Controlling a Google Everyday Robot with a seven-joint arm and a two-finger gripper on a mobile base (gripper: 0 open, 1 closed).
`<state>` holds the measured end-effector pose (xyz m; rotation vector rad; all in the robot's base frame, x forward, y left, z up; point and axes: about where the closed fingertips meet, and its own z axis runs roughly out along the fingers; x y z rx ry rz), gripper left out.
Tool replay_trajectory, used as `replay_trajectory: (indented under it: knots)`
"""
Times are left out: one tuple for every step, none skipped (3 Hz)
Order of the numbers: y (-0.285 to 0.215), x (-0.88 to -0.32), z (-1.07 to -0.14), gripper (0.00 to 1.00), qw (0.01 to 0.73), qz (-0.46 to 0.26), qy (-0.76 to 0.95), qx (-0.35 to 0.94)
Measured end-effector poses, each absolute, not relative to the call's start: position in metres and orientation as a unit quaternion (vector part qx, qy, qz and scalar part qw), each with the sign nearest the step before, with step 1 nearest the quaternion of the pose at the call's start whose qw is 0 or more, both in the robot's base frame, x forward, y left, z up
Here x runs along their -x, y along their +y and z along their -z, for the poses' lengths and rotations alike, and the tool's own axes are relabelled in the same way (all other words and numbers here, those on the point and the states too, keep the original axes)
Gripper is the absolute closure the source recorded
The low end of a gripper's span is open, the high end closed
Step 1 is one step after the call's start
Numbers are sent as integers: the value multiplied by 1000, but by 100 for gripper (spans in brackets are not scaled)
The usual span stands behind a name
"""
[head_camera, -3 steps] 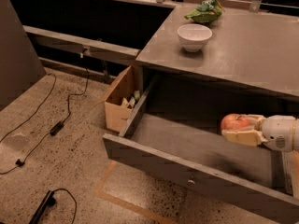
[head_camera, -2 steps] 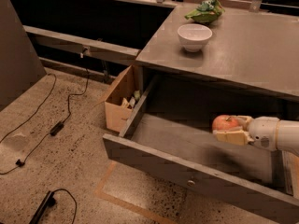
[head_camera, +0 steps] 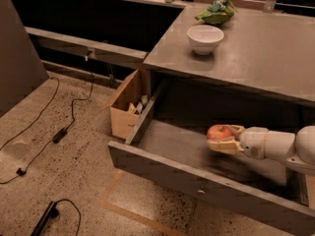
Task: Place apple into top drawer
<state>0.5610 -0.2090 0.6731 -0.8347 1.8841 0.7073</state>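
Note:
The top drawer [head_camera: 162, 149] is pulled wide open under the grey counter, its front panel carrying a small round knob [head_camera: 200, 192]. My gripper [head_camera: 220, 137] reaches in from the right, shut on the red-orange apple [head_camera: 218, 132]. It holds the apple just above the drawer's grey floor, near the middle. The white arm [head_camera: 280, 146] stretches across the right part of the drawer.
A white bowl [head_camera: 205, 38] and a green leafy item [head_camera: 215, 13] sit on the counter top [head_camera: 266, 53]. A small cardboard box [head_camera: 126, 104] stands on the floor left of the drawer. Black cables [head_camera: 64, 127] trail across the speckled floor.
My gripper has carried the apple leftward over the drawer, from its right side toward its middle, and slightly deeper in.

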Motion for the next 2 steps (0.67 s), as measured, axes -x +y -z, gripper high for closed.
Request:
replay_trajectory:
  knots:
    - [-191,-571,-661,100,470,-296,757,345]
    - [-180,-574,-654,82,469,-301,754,347]
